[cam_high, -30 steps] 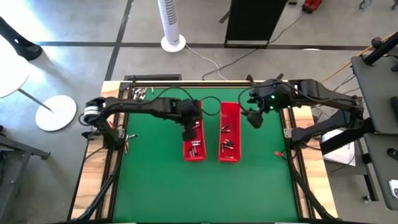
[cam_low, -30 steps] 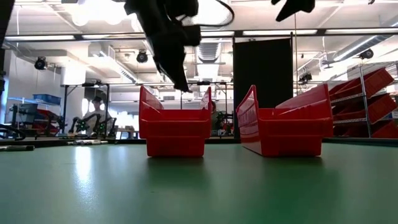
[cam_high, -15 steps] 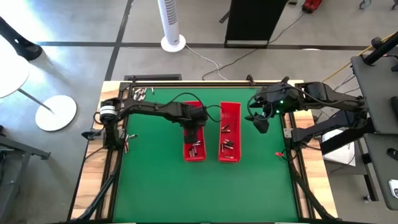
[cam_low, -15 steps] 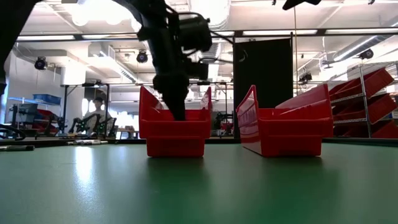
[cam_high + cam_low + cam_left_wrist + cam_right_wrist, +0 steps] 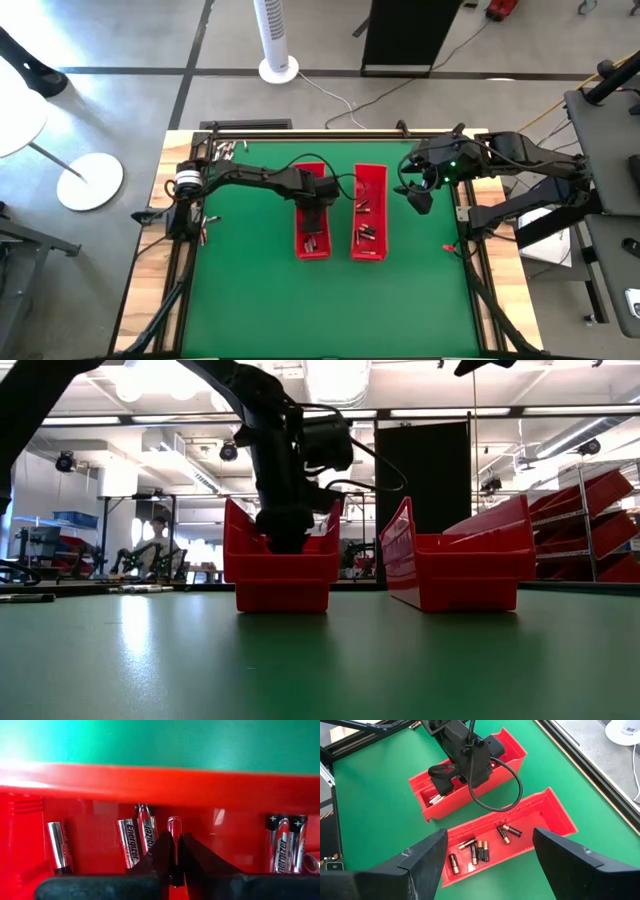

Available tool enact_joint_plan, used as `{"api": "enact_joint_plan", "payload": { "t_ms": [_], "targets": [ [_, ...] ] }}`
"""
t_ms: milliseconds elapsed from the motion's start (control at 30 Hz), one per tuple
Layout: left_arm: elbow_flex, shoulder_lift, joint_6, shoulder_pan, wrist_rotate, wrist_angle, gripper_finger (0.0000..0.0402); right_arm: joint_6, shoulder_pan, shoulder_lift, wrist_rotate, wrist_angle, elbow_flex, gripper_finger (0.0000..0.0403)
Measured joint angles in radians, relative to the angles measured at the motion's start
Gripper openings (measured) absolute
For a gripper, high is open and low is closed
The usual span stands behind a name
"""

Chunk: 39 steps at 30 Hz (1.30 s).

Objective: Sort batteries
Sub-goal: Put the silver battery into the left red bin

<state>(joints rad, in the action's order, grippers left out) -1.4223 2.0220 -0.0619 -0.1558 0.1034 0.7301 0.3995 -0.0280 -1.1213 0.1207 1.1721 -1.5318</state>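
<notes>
While the left arm reaches down into the left red tray (image 5: 312,232), its fingers (image 5: 161,851) are shut and empty, with a slim battery (image 5: 174,832) just behind their tips. More batteries (image 5: 135,840) lie just beside the fingers on either side, and the tray's far wall (image 5: 160,782) rises just past the tips. Well apart, the right arm's fingers (image 5: 422,857) hang spread wide and empty above the right red tray (image 5: 555,817), which holds loose cells (image 5: 478,851), over the green surface (image 5: 250,300).
</notes>
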Motion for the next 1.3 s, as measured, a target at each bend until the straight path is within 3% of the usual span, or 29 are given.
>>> {"api": "enact_joint_plan", "payload": {
  "t_ms": [267, 667, 933, 1100, 1300],
  "targets": [
    [0.002, 0.0, -0.014, 0.0, 0.001, 0.0, 0.0017, -0.006, 0.0, 0.0, 0.009, -0.002, 0.0, 0.0285],
    [-0.043, -0.007, 0.002, 0.0, 0.011, 0.018, 0.0097, -0.044, -0.001, 0.006, 0.091, -0.003, 0.0, 0.0312],
    [-0.302, -0.085, 0.022, 0.0, 0.026, 0.376, 0.0137, -0.087, -0.001, 0.013, 0.196, 0.055, -0.127, 0.0309],
    [-0.351, -0.192, 0.026, -0.028, 0.127, 0.398, 0.014, -0.13, 0.0, 0.013, 0.292, 0.051, -0.221, 0.0295],
    [-0.2, -0.307, 0.249, -0.159, 0.359, 0.358, 0.0137, -0.085, 0.0, 0.014, 0.336, 0.05, -0.242, 0.0278]
  ]
}}
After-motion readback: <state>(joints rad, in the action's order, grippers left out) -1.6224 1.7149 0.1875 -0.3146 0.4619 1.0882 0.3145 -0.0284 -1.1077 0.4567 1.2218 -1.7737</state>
